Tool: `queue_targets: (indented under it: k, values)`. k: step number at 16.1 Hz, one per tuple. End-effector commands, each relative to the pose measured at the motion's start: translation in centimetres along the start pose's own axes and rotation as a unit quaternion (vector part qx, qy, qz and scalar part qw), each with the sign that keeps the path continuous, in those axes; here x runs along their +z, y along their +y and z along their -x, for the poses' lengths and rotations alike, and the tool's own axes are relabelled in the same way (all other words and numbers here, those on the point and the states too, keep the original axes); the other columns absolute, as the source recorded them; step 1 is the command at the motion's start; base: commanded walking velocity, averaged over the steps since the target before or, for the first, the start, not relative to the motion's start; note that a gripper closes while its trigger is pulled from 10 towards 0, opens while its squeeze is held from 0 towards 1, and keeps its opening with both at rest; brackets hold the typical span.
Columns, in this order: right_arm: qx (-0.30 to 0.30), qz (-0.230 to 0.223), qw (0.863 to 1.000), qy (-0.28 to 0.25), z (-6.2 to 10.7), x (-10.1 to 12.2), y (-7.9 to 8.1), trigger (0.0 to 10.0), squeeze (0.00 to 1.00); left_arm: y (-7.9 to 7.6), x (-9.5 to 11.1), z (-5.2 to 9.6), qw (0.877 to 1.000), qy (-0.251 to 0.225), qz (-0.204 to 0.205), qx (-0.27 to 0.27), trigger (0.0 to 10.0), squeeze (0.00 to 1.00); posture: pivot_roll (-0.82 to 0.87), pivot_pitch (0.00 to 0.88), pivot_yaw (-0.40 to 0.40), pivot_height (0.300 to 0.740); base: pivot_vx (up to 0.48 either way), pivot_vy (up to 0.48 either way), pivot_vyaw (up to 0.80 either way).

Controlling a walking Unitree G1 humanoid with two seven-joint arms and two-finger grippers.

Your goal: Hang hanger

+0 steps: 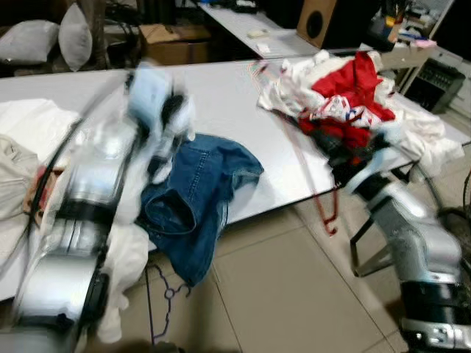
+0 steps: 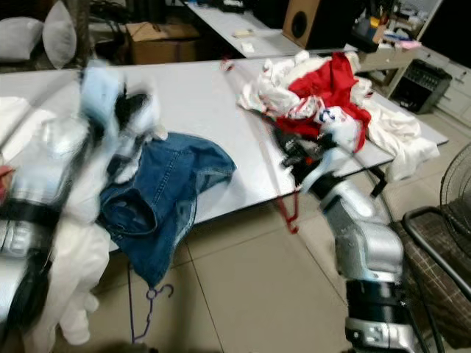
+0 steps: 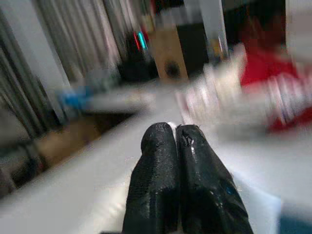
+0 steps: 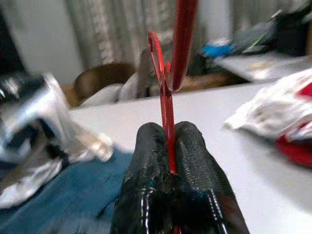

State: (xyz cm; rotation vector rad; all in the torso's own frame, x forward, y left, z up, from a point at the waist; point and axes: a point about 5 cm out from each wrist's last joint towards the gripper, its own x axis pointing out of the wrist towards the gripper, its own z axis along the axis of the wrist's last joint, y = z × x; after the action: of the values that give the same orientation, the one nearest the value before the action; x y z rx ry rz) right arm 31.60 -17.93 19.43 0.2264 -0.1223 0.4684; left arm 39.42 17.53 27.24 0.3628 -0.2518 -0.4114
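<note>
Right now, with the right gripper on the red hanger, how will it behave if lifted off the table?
The red hanger is thin wire, so probably light and a bit springy. The right gripper pinches it at one narrow spot, so it may swing or twist. Part of it dangles past the table edge near the clothes pile, so it could snag.

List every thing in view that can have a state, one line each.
Right gripper: fingers shut on the red hanger.
Red hanger: gripped, hanging past the table edge.
Left gripper: fingers shut, something white between them, raised over the table.
Denim garment: crumpled, draped over the table edge.
Blue hanger: dangling below the denim.
Clothes pile: heaped on the table.
</note>
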Motion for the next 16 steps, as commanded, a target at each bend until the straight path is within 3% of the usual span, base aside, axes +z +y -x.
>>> queue_targets:
  k: [1, 2, 3, 4, 5, 7, 8, 10, 11, 12, 13, 14, 16]
  values:
    - [-0.025, 0.013, 0.999, -0.030, 0.3, 1.7, -0.7, 10.0, 0.00, 1.3, 5.0, -0.9, 0.994, -0.107, -0.008, 0.017, 0.0, 0.00, -0.08, 0.000, -0.059, 0.740, 0.000, 0.000, 0.00]
    - [-0.032, 0.016, 0.998, -0.044, 0.4, 2.3, -0.8, 10.0, 0.00, 1.5, 8.3, -1.2, 0.984, -0.177, -0.012, 0.003, 0.0, 0.00, -0.08, 0.000, -0.058, 0.740, 0.000, 0.000, 0.00]
    - [-0.055, 0.025, 0.995, -0.074, 0.9, 3.4, -0.9, 10.0, 0.00, -0.4, 13.5, -0.4, 0.946, -0.308, -0.019, -0.098, 0.0, 0.00, -0.08, 0.000, -0.054, 0.740, 0.000, 0.000, 0.00]
    - [-0.063, 0.028, 0.994, -0.082, 1.2, 3.6, -0.9, 10.0, 0.00, -1.6, 13.6, 0.2, 0.933, -0.326, -0.029, -0.147, 0.0, 0.00, -0.08, 0.000, -0.054, 0.740, 0.000, 0.000, 0.00]
    - [-0.073, 0.028, 0.993, -0.087, 1.7, 3.7, -0.7, 10.0, 0.00, -3.3, 11.7, 0.7, 0.930, -0.303, -0.047, -0.204, 0.0, 0.00, -0.08, 0.000, -0.050, 0.740, 0.000, 0.000, 0.00]
    - [-0.081, 0.027, 0.993, -0.087, 2.2, 3.4, -0.4, 10.0, 0.00, -5.3, 7.2, 1.6, 0.935, -0.232, -0.069, -0.258, 0.0, 0.00, -0.08, 0.000, -0.054, 0.740, 0.000, 0.000, 0.00]
    - [-0.082, 0.020, 0.993, -0.080, 2.9, 2.6, 0.3, 10.0, 0.00, -7.9, 2.0, 4.2, 0.934, -0.151, -0.073, -0.316, 0.0, 0.00, -0.08, 0.000, -0.066, 0.740, 0.000, 0.000, 0.00]
    - [-0.080, 0.016, 0.995, -0.062, 3.4, 1.6, 0.9, 10.0, 0.00, -9.7, -1.3, 7.1, 0.924, -0.086, -0.063, -0.368, 0.0, 0.00, -0.07, 0.000, -0.081, 0.740, 0.000, 0.000, 0.00]
    - [-0.072, 0.020, 0.997, -0.031, 3.6, 0.6, 1.3, 10.0, 0.00, -10.1, -3.4, 8.9, 0.912, -0.023, -0.076, -0.403, 0.0, 0.00, -0.07, 0.000, -0.081, 0.740, 0.000, 0.000, 0.00]
    - [-0.067, 0.022, 0.997, -0.013, 3.6, 0.2, 1.5, 10.0, 0.00, -10.1, -4.2, 9.6, 0.907, 0.005, -0.079, -0.414, 0.0, 0.00, -0.08, 0.000, -0.088, 0.740, 0.000, 0.000, 0.00]
    - [-0.046, 0.034, 0.998, 0.036, 3.8, -0.9, 1.7, 10.0, 0.00, -9.8, -5.6, 10.6, 0.900, 0.056, -0.076, -0.425, 0.0, 0.00, -0.08, 0.000, -0.091, 0.740, 0.000, 0.000, 0.00]
    - [-0.042, 0.042, 0.996, 0.064, 4.1, -1.5, 1.7, 10.0, 0.00, -9.5, -6.0, 10.8, 0.903, 0.078, -0.080, -0.414, 0.0, 0.00, -0.08, 0.000, -0.091, 0.740, 0.000, 0.000, 0.00]
    - [-0.066, 0.043, 0.993, 0.087, 4.5, -2.0, 1.0, 10.0, 0.00, -7.6, -6.4, 9.7, 0.933, 0.110, -0.099, -0.327, 0.0, 0.00, -0.08, 0.000, -0.091, 0.740, 0.000, 0.000, 0.00]
